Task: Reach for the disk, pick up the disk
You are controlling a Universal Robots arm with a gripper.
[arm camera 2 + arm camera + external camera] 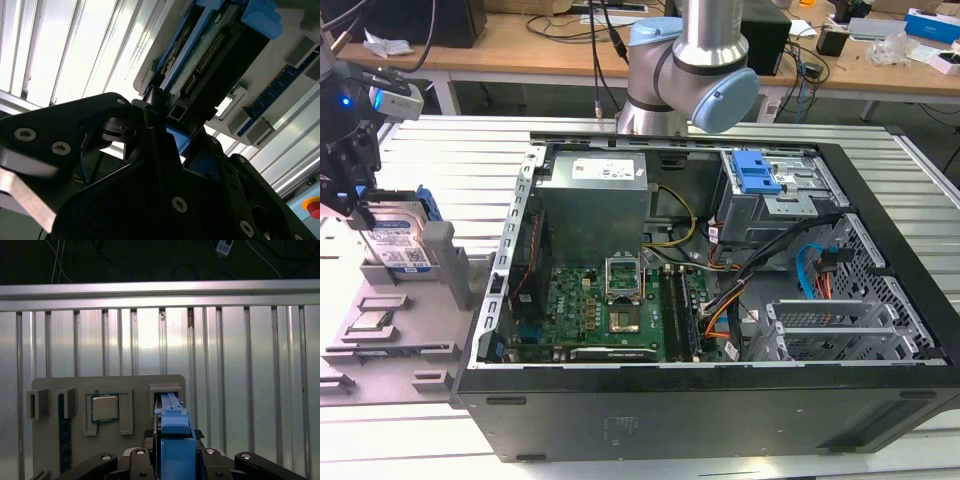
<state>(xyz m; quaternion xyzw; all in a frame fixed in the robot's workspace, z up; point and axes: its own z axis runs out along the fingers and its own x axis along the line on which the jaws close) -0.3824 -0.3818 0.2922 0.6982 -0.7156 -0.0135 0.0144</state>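
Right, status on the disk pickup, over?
Gripper at the disk. Disk upright in grey holder. Chip lies apart, not blocking.

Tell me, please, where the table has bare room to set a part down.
Bare slats of the table lie beyond the grey holder, on the exterior view's left of the computer case, and along the near edge before the case. The holder is crowded: the disk with the claw at it, and the processor chip.

The slatted metal table [460, 160] bears an open black computer case [720, 410] and, just beside the case on the exterior view's left, a grey holder tray [405, 300].
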